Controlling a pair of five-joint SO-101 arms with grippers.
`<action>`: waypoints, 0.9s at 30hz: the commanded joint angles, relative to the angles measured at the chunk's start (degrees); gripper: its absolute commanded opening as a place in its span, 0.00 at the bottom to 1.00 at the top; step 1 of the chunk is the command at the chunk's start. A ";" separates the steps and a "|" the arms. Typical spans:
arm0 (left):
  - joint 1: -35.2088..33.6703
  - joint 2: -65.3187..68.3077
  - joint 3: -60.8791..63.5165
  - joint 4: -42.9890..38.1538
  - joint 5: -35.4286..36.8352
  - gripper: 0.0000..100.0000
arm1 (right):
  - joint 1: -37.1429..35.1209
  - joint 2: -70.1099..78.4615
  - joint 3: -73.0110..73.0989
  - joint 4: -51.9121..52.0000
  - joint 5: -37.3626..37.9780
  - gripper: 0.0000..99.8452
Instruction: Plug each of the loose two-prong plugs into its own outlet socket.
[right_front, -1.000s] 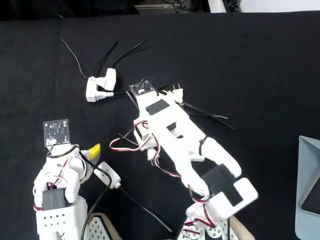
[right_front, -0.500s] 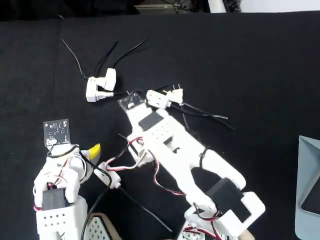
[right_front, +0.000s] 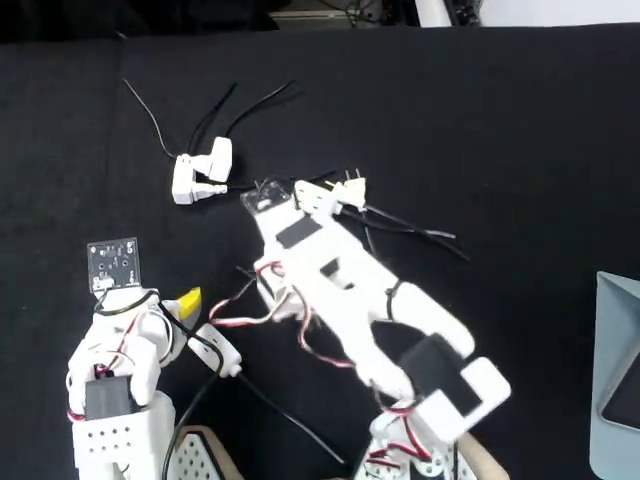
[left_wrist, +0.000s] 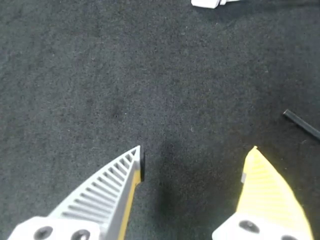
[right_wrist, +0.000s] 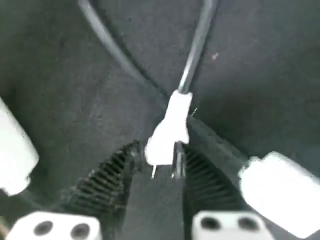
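Note:
My right gripper is part open around a small white two-prong plug; its prongs point back between the fingers and its black cable runs away from me. In the high view that gripper sits mid-table between a joined white plug-and-socket pair and a loose white socket. Another plug with bare prongs lies just beyond that socket. A further white socket rests by the left arm. My left gripper is open over bare black cloth, its yellow finger showing from above.
Thin black cables trail across the cloth around the plugs. A small circuit board is mounted on the left arm's wrist. A grey tray stands at the right edge. White socket bodies flank the right gripper closely.
The right arm shifted left, uncovering the loose socket, then edged back up toward it. The left arm kept still.

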 joint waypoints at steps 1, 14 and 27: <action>0.31 -0.09 1.10 0.70 0.35 0.32 | 2.37 1.54 -0.66 -0.88 0.26 0.12; 0.31 -0.09 1.10 0.70 0.35 0.32 | 2.46 1.54 -0.75 -0.97 0.35 0.07; 0.31 -0.09 1.10 0.70 0.35 0.32 | 2.55 -10.51 -5.14 9.32 0.26 0.01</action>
